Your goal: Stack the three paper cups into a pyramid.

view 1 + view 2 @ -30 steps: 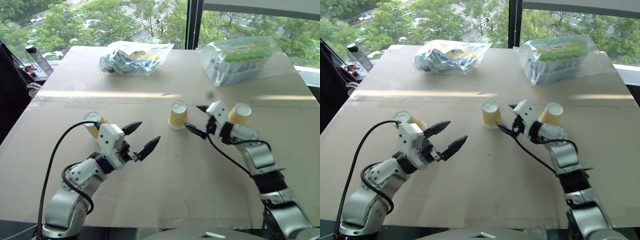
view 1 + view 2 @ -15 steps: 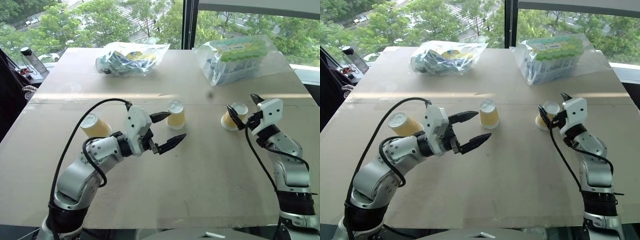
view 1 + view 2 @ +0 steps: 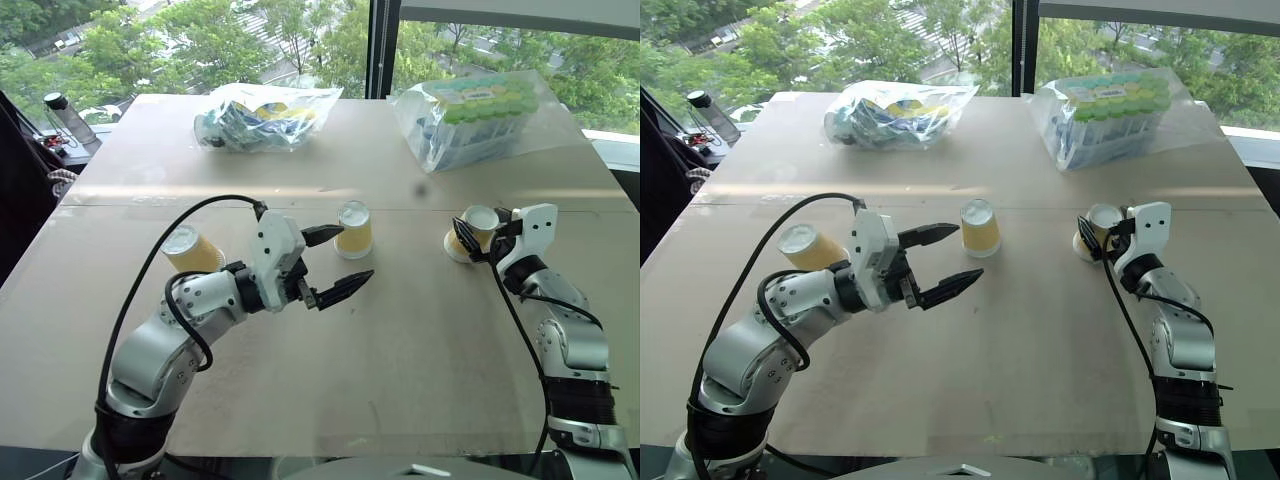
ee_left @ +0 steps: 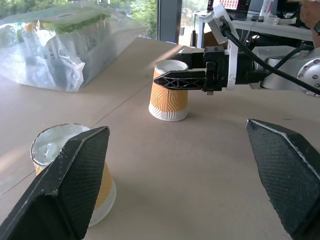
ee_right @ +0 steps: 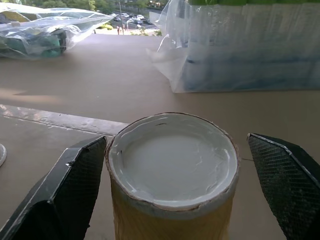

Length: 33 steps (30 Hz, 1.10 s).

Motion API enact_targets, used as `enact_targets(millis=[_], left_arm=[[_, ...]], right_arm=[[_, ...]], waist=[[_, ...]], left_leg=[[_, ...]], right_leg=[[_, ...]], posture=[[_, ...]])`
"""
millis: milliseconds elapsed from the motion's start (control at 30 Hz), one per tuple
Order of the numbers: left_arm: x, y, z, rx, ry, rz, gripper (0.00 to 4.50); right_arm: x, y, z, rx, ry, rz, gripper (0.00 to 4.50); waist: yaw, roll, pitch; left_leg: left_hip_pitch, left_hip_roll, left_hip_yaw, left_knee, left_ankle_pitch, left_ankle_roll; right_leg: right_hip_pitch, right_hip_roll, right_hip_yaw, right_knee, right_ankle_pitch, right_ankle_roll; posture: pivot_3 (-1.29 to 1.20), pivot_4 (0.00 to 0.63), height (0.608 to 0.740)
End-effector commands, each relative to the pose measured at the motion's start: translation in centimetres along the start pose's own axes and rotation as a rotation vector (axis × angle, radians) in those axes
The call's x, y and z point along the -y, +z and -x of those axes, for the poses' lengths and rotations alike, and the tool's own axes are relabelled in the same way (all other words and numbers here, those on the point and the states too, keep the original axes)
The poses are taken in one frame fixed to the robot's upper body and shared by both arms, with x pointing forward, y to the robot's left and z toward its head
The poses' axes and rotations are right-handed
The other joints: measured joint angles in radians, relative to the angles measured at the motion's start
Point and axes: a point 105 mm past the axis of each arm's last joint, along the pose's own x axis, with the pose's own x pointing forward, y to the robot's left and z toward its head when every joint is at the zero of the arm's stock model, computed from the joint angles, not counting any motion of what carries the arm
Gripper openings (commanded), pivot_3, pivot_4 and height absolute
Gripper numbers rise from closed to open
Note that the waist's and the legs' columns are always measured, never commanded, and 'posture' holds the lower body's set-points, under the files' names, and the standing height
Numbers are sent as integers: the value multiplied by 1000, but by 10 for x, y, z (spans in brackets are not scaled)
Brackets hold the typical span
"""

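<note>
Since a second ago: both arms have swung across the counter (image 3: 380, 340). Left gripper (image 3: 333, 262), formerly low at lower left beside the left cup, is now sitting mid-frame, just left of the centre cup. Right gripper (image 3: 483, 240), formerly beside the centre cup, is now sitting at centre right around the right cup, its jaws still spread wide.

Item 1, left cup (image 3: 193, 251): standing upside down at centre left, white base up, behind the left forearm, apart from both grippers.

Item 2, centre cup (image 3: 354, 230): standing upside down at frame centre, wide rim on the counter. Left gripper's jaws are standing spread wide, upper finger reaching toward the cup's side, lower finger in front of it; contact cannot be told.

Item 3, right cup (image 3: 1097, 230): standing inverted at centre right, between the right gripper's jaws. In the right wrist view the cup (image 5: 172, 180) is sitting between both fingers with gaps showing either side, so the jaws are spread wide, not gripping.

Item 4, clear bag of mixed goods (image 3: 265, 115): resting at upper left.

Item 5, clear bag of green-capped containers (image 3: 485, 115): resting at upper right.

Cups are all standing apart, none stacked.
</note>
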Motion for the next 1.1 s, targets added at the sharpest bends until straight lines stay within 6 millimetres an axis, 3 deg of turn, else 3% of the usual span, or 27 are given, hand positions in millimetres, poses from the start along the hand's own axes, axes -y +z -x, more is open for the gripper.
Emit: enact_targets(millis=[33,100,133,267,400,600,867,1100], left_arm=[[8,16,-1,66,-32,-44,4500],[10,15,0,69,-37,-44,4500],[10,14,1,66,-35,-44,4500],[3,7,7,59,40,-42,4500],[4,-9,18,60,164,-5,4500],[7,-21,32,62,303,15,4500],[7,-25,43,52,375,1,4500],[6,-26,44,47,392,-11,4500]], right_arm=[[4,13,4,49,-22,12,3302],[3,13,5,49,-16,14,2341],[2,13,5,48,-11,13,2212],[-12,16,0,57,55,38,2212],[-50,22,-16,63,179,34,2212],[-85,20,-32,42,261,25,2212],[-108,15,-37,14,339,32,2212],[-113,13,-40,0,364,54,2212]], waist=[[0,0,0],[1,0,0],[0,0,0],[0,0,0],[-10,0,0],[2,0,0],[1,0,0],[-1,0,0]], left_leg=[[0,0,0,0,0,0],[0,0,0,0,0,0],[0,0,0,0,0,0],[0,0,0,0,0,0],[1,0,0,0,0,0],[0,0,-1,0,0,0],[0,0,-1,0,0,0],[0,0,-1,0,0,0]], right_leg=[[0,0,0,0,0,0],[0,0,0,0,0,0],[0,0,0,0,0,0],[0,0,0,0,0,0],[0,0,2,0,0,0],[0,0,0,0,0,0],[0,-1,0,0,0,0],[0,-1,0,0,0,-1]], posture=[[0,150,740],[0,150,740],[0,150,740],[0,150,740],[0,150,740],[0,150,740],[0,150,740],[0,150,740]])
